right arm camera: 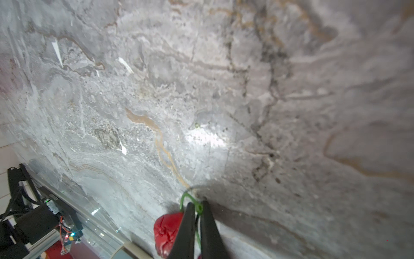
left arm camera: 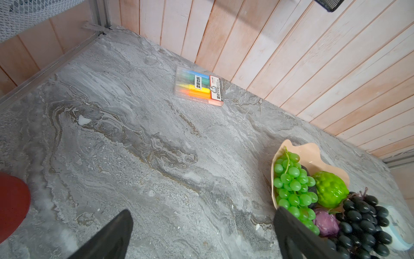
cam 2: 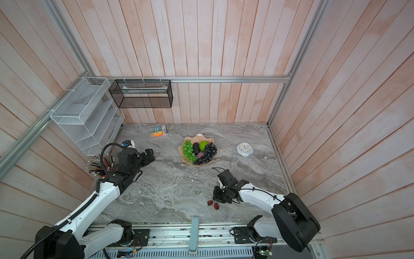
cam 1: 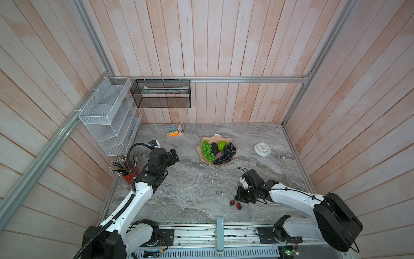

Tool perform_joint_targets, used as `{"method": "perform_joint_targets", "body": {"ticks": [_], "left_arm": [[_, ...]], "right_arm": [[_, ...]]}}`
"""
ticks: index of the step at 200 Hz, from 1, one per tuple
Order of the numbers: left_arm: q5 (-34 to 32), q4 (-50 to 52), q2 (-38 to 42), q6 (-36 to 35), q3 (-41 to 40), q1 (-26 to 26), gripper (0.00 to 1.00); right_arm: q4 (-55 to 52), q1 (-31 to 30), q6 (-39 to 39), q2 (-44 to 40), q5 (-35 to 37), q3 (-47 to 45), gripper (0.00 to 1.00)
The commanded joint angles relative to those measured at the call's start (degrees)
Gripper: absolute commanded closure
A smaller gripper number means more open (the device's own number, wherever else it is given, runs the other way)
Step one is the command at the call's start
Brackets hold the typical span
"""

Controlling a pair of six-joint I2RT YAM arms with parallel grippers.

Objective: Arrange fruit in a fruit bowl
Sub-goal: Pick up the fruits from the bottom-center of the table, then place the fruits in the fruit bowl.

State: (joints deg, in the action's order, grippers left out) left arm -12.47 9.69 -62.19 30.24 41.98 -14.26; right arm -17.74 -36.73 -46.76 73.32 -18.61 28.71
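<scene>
The peach-pink fruit bowl [cam 1: 216, 136] stands at the middle back of the marble table. In it lie green grapes [cam 1: 206, 149], a dark avocado [cam 1: 214, 148], a bumpy lime-green ball [cam 1: 222, 145], dark purple grapes [cam 1: 227, 153] and a small purple ball [cam 1: 219, 155]. Two red cherries [cam 1: 235, 204] lie on the table near the front, right of centre. My right gripper [right arm camera: 197, 205] is low over them, shut on their green stem [right arm camera: 185, 198]; one cherry [right arm camera: 167, 231] shows beside the fingers. My left gripper [left arm camera: 203, 210] hovers open and empty left of the bowl [left arm camera: 313, 150].
A small white clock [cam 1: 262, 149] lies right of the bowl. A pack of highlighters [cam 1: 174, 131] sits by the back wall. A red cup of pencils [cam 1: 128, 173] stands at the left edge, below a white wire rack [cam 1: 107, 116] and a black mesh basket [cam 1: 161, 94].
</scene>
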Motion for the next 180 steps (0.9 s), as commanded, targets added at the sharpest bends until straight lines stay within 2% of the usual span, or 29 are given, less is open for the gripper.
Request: {"method": "perform_joint_targets", "body": {"ticks": [1,14,42,98,122,180], "left_arm": [[-0.36,0.15,0.93,0.16,-0.81,-0.06,0.0],[-0.35,0.31,0.93,0.46,-0.9,-0.06,0.0],[-0.19,0.6,1.09,0.79,-0.79,-0.06,0.0],[-0.62,1.6,2.64,1.79,-1.29,-0.06,0.0],[-0.47,2.21,3.29,1.95,-1.55,-0.06,0.0],[-0.5,3.1,4.19,2.71,-1.05,-0.06,0.0]], "right_arm": [[0.29,0.16,1.58,-1.16,2.79,1.51,0.97],[0.12,1.07,3.17,-2.29,3.54,2.77,1.0],[-0.45,3.54,6.04,-4.61,5.07,5.73,1.0],[2.67,9.52,12.6,-3.71,2.54,14.01,1.0],[7.93,9.75,14.22,0.91,2.66,19.9,1.0],[14.11,9.07,19.73,20.73,-2.71,37.93,1.0]]}}
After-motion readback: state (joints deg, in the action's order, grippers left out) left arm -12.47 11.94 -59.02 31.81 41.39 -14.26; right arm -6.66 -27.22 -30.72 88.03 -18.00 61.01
